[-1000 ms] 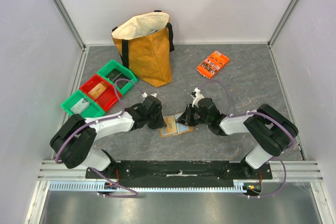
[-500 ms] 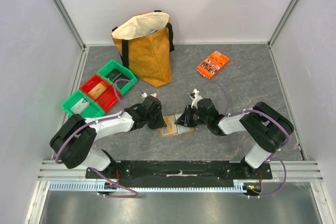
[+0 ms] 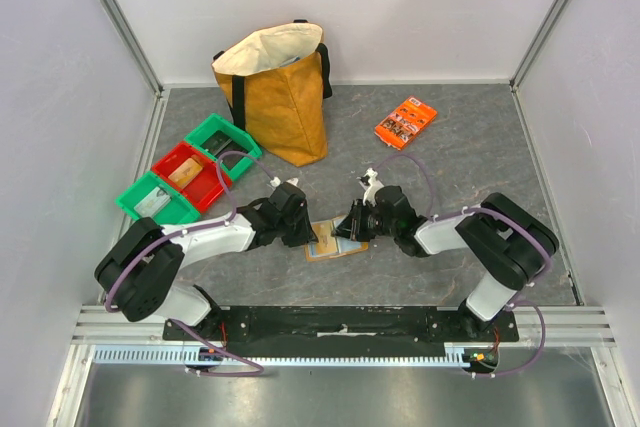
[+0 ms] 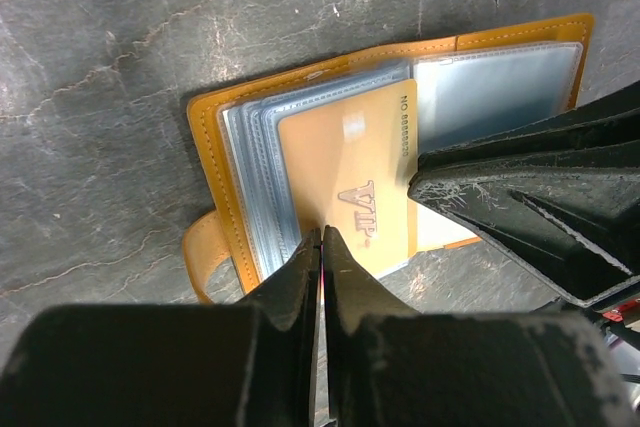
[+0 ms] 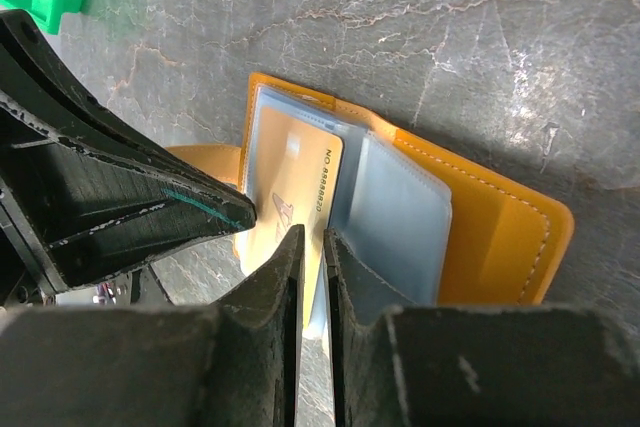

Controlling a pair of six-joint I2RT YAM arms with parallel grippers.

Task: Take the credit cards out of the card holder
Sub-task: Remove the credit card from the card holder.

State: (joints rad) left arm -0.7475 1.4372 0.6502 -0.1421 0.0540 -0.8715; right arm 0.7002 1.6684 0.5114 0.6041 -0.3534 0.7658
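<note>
While the card holder [image 3: 330, 244] is lying open on the tabletop [image 3: 450, 167], nothing is lying free yet: left claw [image 4: 320, 247], 9 o'clock, is pressing shut; right claw [image 5: 310, 247], 3 o'clock, is seemingly pinching the gold card [image 4: 340, 177].

1. My surface [image 3: 480, 157] is a dark grey, stone-patterned sheet.
2. At the back left a mustard tote bag [image 3: 285, 97] stands upright on it, mouth open.
3. Right of the bag and well apart, an orange printed packet [image 3: 405, 121] lies flat.
4. On the left, three bins touch in a slanting row: far green bin [image 3: 222, 143], red bin [image 3: 190, 175], near green bin [image 3: 152, 199].
5. Mid-front, near my bases, the card holder [image 4: 210, 177] lies open, leather down, clear pockets up, with its strap tab [image 4: 198, 247] on the stone.
</note>
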